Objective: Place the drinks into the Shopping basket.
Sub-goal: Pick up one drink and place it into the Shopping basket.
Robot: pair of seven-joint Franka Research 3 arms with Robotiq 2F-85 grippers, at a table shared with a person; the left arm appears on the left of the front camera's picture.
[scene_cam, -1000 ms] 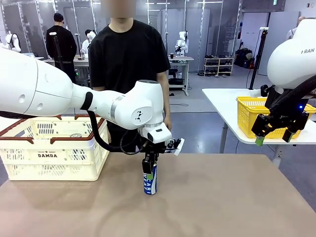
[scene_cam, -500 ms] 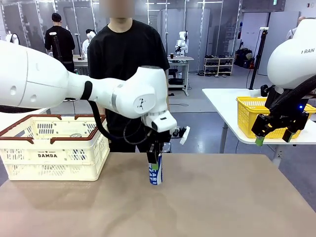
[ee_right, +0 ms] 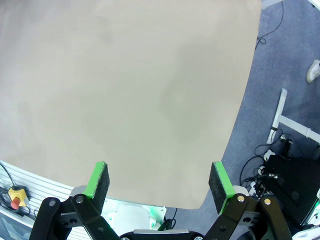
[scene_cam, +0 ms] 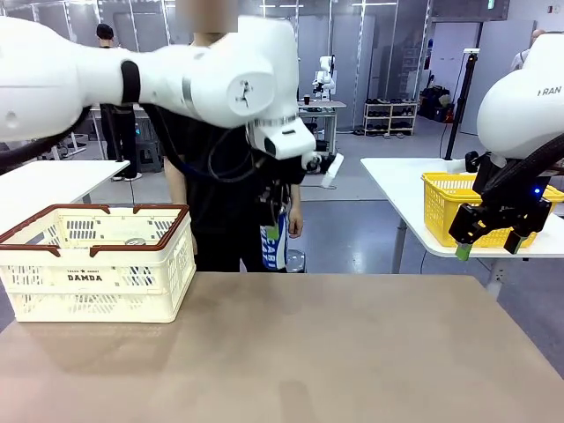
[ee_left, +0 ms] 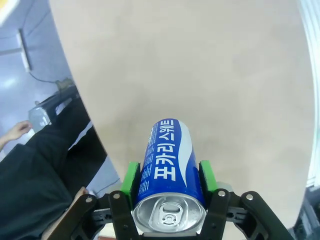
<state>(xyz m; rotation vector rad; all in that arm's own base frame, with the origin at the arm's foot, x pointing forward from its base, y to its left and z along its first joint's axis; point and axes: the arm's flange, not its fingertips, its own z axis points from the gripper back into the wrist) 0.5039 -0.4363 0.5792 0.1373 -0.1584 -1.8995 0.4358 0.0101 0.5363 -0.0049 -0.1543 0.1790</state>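
My left gripper [scene_cam: 273,227] is shut on a blue-and-white drink can [scene_cam: 272,245] and holds it upright in the air above the table's far middle. In the left wrist view the can [ee_left: 167,160] shows its silver top toward the camera, squeezed between the green pads [ee_left: 131,177] of the left gripper [ee_left: 168,172]. The Shopping basket [scene_cam: 53,277] stands at the table's left, cream with a red-brown rim, and a silver can top [scene_cam: 135,241] shows inside it. My right gripper [scene_cam: 486,250] hangs open and empty above the table's right part; its wrist view shows the right gripper [ee_right: 159,180] above bare tabletop.
A person in a black shirt [scene_cam: 231,97] stands at the far edge right behind the held can, one hand [scene_cam: 299,220] close to it. A yellow mesh basket [scene_cam: 441,204] sits on a separate white table at right. The brown tabletop [scene_cam: 352,352] lies bare between the arms.
The left arm has lifted the blue-and-white can off the table, straight up. The right arm has not moved.
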